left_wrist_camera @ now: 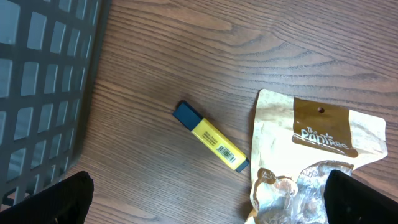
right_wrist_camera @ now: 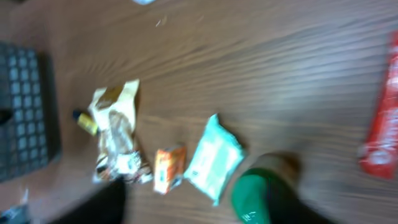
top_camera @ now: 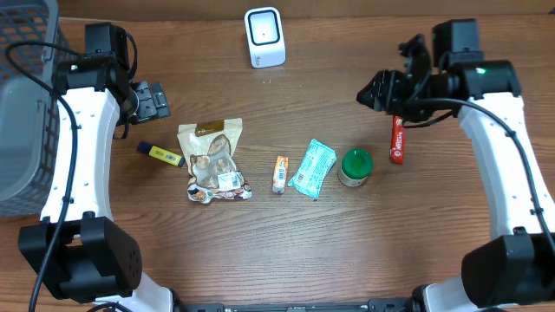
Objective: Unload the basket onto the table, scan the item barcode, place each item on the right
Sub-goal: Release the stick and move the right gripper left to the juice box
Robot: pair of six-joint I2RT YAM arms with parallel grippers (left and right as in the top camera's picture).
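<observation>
Surface: brown table (top_camera: pixel 286 243), wood grain running left to right, filling every view.

Far left edge: grey lattice basket (top_camera: pixel 22 130), partly out of frame.

Left pincer (top_camera: pixel 154 101) hung over the table just right of the basket, jaws spread wide. In its wrist view the two dark fingers (left_wrist_camera: pixel 53 200) sat at opposite lower corners with nothing between them.

Row of goods along mid-table, all but the jar lying flat and none held:
- yellow marker (top_camera: pixel 160 154) with a dark cap, angled, printed barcode facing up
- tan and clear snack bag (top_camera: pixel 212 160), just right of the marker, not touching it
- small orange packet (top_camera: pixel 279 174)
- pale teal pouch (top_camera: pixel 312 169), tilted, just beside the orange packet
- green-lidded jar (top_camera: pixel 355 166), upright, close to the pouch
- red packet (top_camera: pixel 398 139), lengthwise near to far, a little apart from the jar

Far centre: white scanner (top_camera: pixel 264 37), standing alone, well apart from the row.

Right pincer (top_camera: pixel 371 91) was raised on the far right, above and just left of the red packet. Its wrist view was blurred, but its jaws stood about half open.
</observation>
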